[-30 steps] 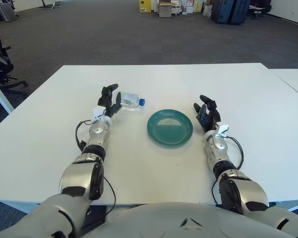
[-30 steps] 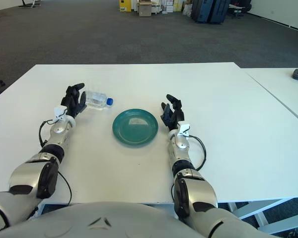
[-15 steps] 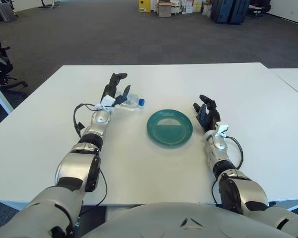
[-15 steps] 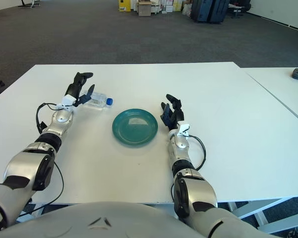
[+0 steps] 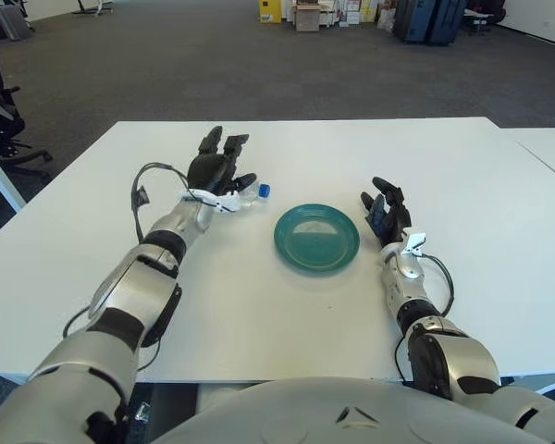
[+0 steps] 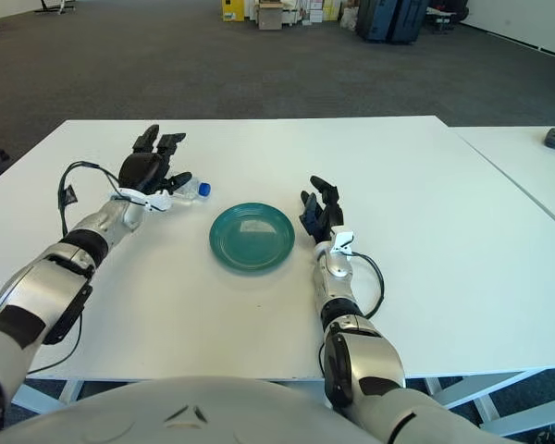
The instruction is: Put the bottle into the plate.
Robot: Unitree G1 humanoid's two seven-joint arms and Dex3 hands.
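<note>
**L hand over bottle, grasp pending**

Left hand [image 5: 218, 168] sits over the bottle [image 5: 250, 191], fingers spread, not yet clamped. Bottle lies on its side on the table [image 5: 259, 305], cap toward the plate [image 5: 316, 237], apart from it. Advice: lower the palm, close round the mid-body, avoid rolling it. Vs 0.5 s ago: hand has swung from beside to above the bottle. Right hand [image 5: 386, 214] idle, fingers loose, right of plate.

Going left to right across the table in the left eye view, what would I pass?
Left hand over the bottle → green plate → right hand.
</note>
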